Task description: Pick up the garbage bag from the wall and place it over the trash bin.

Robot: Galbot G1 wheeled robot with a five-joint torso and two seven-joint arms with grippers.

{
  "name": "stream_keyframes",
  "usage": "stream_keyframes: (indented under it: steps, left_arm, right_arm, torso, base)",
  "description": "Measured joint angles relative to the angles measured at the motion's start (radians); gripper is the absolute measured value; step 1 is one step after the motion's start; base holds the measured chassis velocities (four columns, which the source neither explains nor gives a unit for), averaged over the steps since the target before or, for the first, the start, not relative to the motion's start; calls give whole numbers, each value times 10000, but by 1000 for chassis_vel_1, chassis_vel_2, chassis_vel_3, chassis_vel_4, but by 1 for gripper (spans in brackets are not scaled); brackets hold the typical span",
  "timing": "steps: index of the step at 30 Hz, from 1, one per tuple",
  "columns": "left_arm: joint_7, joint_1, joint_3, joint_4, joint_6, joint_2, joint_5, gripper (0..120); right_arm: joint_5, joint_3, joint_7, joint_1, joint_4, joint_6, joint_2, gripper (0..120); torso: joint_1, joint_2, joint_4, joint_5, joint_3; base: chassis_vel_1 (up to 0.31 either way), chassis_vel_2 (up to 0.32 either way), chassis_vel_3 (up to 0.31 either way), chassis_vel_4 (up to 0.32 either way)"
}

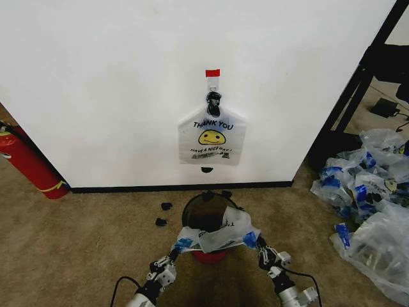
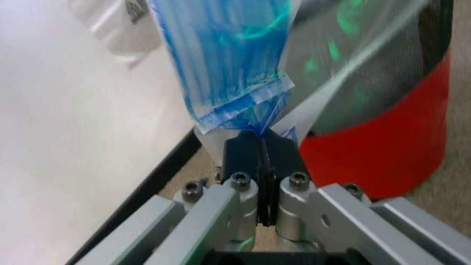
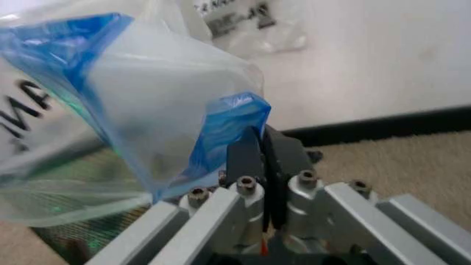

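The garbage bag (image 1: 220,235) hides the trash bin's (image 1: 208,254) near rim, and both arms are cut off at the frame's bottom edge.

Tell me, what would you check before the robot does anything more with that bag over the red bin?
1. Left gripper clamped on the garbage bag: ok.
2. Right gripper clamped on the bag's other blue corner: ok.
3. Bag stretched between both grippers across the trash bin: ok.
4. Bag mouth open around the rim: not yet.
5. "THANK YOU" bag hanging on the wall, clear of the grippers: ok.

Even, bright light; wrist views blur the close garbage bag (image 2: 228,61).
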Motion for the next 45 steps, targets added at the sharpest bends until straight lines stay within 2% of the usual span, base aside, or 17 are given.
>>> stream_keyframes:
  steps: [2,3,4,14,19,21,25,28,29,31,32,33,35,36,40,43,45]
  left_arm:
    - [20,169,-84,-186,-41,61,-11,3]
    - [189,770,-306,-751,-80,336,-5,16]
    - [264,985,-383,-930,-80,441,9,23]
    - [567,2326,-994,-1990,-372,1012,550,56]
    - [774,3175,-1680,-2910,-968,1618,768,77]
    - [893,3271,-1833,-3119,-1113,1741,759,79]
    - [1541,2935,-2406,-4229,-1520,2441,-109,96]
    - [2052,1250,-2452,-4575,-626,2733,-2372,100]
    - [2052,1250,-2452,-4575,-626,2733,-2372,100]
    - [2427,151,-2747,-4577,394,2594,-4277,100]
    - [2629,-326,-2696,-4536,929,2578,-5411,100]
    - [2826,-782,-2528,-4440,1429,2592,-6355,100]
    - [3470,-1933,-1936,-4010,2508,2601,-8196,100]
    - [4011,-2826,-1303,-3662,3114,2586,-8900,100]
    - [4493,-4827,128,-2961,4297,2430,-9411,100]
    - [3492,-7067,1858,-2258,5832,2017,-10301,100]
    - [3141,-7669,2372,-2035,6171,1870,-10574,100]
  right_arm:
    - [-123,51,-82,-80,143,21,-80,8]
    - [-222,186,-209,-336,516,6,-364,22]
    - [-253,268,-280,-456,651,-26,-486,26]
    - [-665,1232,-793,-1876,1853,-230,-1554,59]
    - [-459,3110,-3020,-3342,2955,-468,-2151,81]
    - [-328,3467,-3535,-3486,3119,-517,-2197,85]
    - [533,4497,-5013,-3628,3906,-583,-2134,98]
    - [964,4394,-4653,-3200,4505,-506,-1916,100]
    - [964,4394,-4653,-3200,4505,-506,-1916,100]
    - [929,3699,-4053,-2344,4618,-593,-1977,100]
    - [831,3471,-3812,-1857,4662,-719,-2006,100]
    - [752,3367,-3674,-1599,4719,-804,-2016,100]
    - [645,3251,-3505,-1372,4819,-962,-2036,100]
    - [605,3247,-3440,-1321,4859,-1031,-2053,100]
    - [461,3340,-3399,-1269,4790,-1085,-2064,100]
    - [239,3446,-3391,-1242,4634,-1041,-1933,100]
    - [158,3466,-3391,-1259,4624,-1001,-1856,100]
  torso:
    - [0,0,0,0,0]
    - [0,0,0,0,0]
    - [0,0,0,0,0]
    - [0,0,0,3,-1]
    - [1,1,-2,0,-1]
    - [1,0,-1,-2,-1]
    - [1,0,3,1,-1]
    - [1,0,-4,-2,-1]
    - [1,0,-4,-2,-1]
    - [2,0,-13,-6,0]
    - [3,0,16,17,1]
    - [3,0,25,21,1]
    - [3,-1,12,-11,2]
    - [3,-1,3,-7,1]
    - [3,-2,-7,-6,1]
    - [3,-2,-3,7,2]
    - [3,-2,-2,0,2]
  base:
    - [0,0,0,0]
    - [0,0,0,0]
    - [0,0,0,0]
    - [0,0,0,0]
    - [0,0,0,0]
    - [0,0,0,0]
    - [0,0,0,0]
    - [0,0,0,0]
    - [0,0,0,0]
    - [0,0,0,0]
    - [0,0,0,0]
    - [0,0,0,0]
    - [0,0,0,0]
    - [0,0,0,0]
    - [0,0,0,0]
    - [0,0,0,0]
    - [0,0,0,0]
